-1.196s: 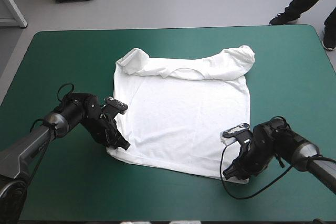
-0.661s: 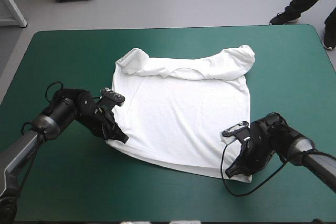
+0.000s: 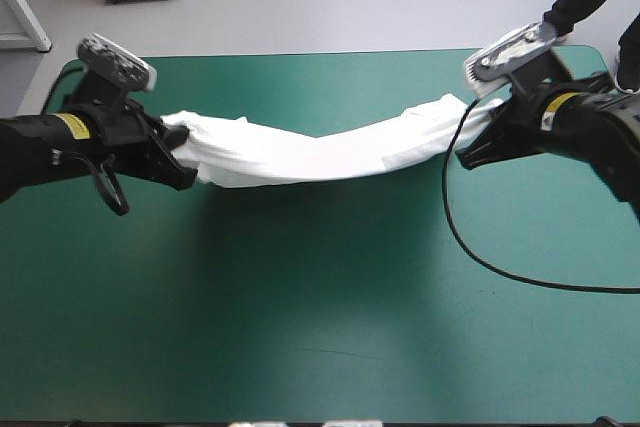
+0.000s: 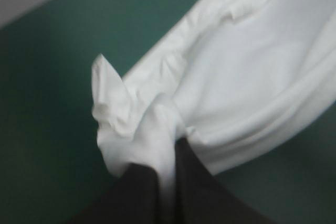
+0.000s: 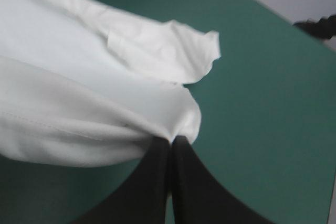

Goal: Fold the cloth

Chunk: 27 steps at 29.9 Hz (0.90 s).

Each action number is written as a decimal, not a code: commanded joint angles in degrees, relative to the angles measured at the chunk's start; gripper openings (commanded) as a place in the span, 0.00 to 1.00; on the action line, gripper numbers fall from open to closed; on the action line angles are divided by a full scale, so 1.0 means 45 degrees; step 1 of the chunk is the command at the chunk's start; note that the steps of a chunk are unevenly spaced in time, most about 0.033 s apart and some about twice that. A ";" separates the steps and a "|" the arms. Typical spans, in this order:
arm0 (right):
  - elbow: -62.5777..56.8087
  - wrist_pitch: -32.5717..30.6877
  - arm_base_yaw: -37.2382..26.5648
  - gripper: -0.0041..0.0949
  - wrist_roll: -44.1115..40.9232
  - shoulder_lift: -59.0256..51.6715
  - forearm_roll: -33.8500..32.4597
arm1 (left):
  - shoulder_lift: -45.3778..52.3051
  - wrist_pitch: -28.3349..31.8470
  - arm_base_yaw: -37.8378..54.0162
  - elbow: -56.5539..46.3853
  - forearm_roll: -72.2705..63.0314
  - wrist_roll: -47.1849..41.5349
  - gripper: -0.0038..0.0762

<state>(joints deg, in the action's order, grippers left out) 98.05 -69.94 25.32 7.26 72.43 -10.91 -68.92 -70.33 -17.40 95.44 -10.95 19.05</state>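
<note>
Holds the T-shirt (image 3: 310,152) up over the far half of the teal-green tabletop (image 3: 320,327), stretched as a sagging white band between the two arms. Grips one end with the left claw (image 3: 183,152), clenched on bunched cloth, and the other end with the right claw (image 3: 478,142), pinched all but closed on a gathered fold, with a loose flap just ahead of it.

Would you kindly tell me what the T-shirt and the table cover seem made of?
T-shirt: probably thin cotton knit, matte white; it sags and bunches in soft folds, with a stitched hem. Teal-green cover: smooth, matte, without wrinkles; possibly a mat or felt, uncertain.
</note>
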 commanded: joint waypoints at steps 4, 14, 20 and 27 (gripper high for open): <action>0.3268 0.0936 -0.0062 0.02 0.0192 -0.0356 -0.0237 | 0.0230 0.1772 -0.0054 0.3778 -0.0273 -0.0112 0.04; 0.7215 0.5470 -0.0062 0.02 0.0554 -0.0356 -0.0139 | 0.0148 0.4645 -0.0054 0.7619 -0.0163 0.0512 0.04; 0.8533 0.7858 -0.0062 0.02 0.0720 -0.0356 -0.0139 | 0.0171 0.5775 -0.0054 0.8197 -0.0207 0.0876 0.04; 0.8686 0.9001 -0.0062 0.02 0.0746 -0.0136 -0.0173 | -0.0119 0.8141 -0.0054 0.8225 -0.0098 0.1735 0.04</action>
<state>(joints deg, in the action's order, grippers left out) 136.29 -35.43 25.32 10.17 71.26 -10.24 -68.88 -43.10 -17.40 131.46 -12.01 25.98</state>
